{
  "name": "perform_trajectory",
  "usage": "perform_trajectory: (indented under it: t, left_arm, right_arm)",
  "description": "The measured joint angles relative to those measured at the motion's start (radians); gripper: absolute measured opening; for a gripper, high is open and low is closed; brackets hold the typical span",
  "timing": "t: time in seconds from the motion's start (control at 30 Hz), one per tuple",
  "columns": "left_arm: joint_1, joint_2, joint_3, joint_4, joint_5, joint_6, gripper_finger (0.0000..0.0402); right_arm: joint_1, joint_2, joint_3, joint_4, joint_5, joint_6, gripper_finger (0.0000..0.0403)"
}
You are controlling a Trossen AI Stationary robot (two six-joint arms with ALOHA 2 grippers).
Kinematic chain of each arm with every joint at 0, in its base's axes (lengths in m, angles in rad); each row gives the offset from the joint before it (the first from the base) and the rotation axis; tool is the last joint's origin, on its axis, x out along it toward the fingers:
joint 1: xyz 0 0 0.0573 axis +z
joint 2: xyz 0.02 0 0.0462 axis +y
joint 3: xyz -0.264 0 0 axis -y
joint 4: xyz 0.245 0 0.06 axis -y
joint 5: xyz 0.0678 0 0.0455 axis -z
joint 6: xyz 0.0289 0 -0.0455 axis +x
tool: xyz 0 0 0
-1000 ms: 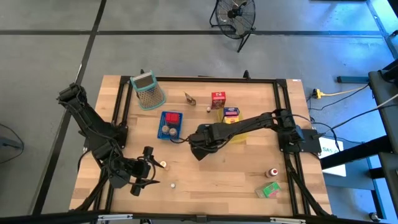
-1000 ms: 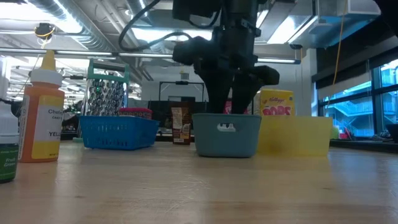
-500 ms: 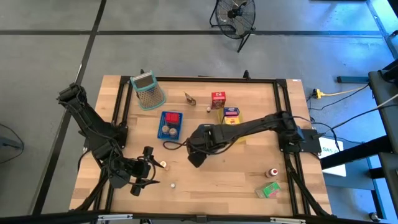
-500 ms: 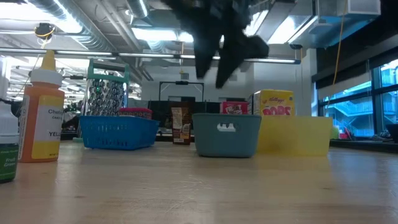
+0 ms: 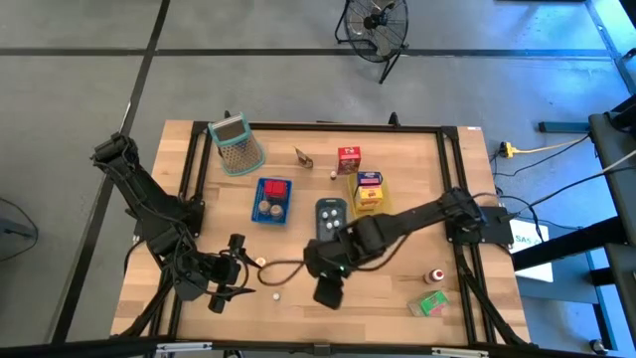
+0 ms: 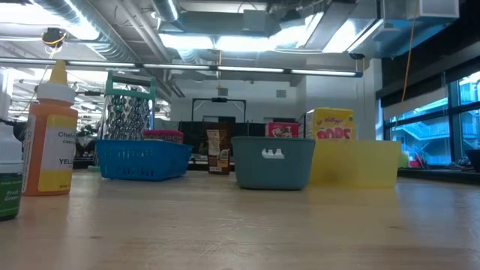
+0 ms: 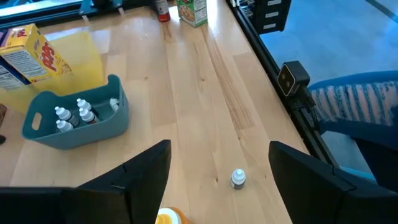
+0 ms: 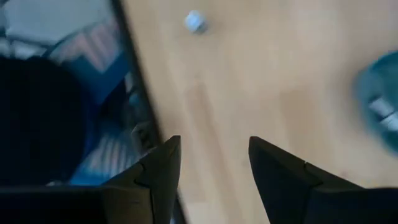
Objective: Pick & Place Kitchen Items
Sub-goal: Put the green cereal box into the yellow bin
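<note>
i have the right gripper (image 5: 329,294) out over the near middle of the table (image 5: 397,298), fingers apart and holding nothing. my next target looks like the small white piece (image 5: 277,294) lying loose just beside it, toward the left arm. the left gripper (image 5: 242,278) waits near its corner, jaws apart, empty too. to do this well i'd centre both fingers over the piece, come straight down (it's tiny and will roll) and close gently before lifting toward the grey-blue tray (image 5: 331,216).

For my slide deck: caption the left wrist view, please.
Open left gripper over the table; grey-blue tray of small bottles beyond.
</note>
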Motion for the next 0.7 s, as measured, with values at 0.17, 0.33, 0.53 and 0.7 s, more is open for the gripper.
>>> perform_trajectory:
  t: [0.17,0.33,0.53,0.7]
  left_arm:
    - [0.000,0.000,0.000,0.000,0.000,0.000,0.0266]
    - [0.000,0.000,0.000,0.000,0.000,0.017,0.0266]
    - [0.003,0.000,0.000,0.001,-0.004,0.066,0.0267]
    - [0.017,0.000,0.000,0.000,-0.022,0.072,0.0265]
  right_arm:
    - [0.046,0.000,0.026,-0.054,-0.066,0.074,0.0192]
    - [0.066,0.001,0.025,-0.178,-0.088,0.168,0.0192]
    - [0.084,0.001,0.025,-0.187,-0.004,0.209,0.0192]
    - [0.082,0.001,0.025,-0.166,0.027,0.206,0.0192]
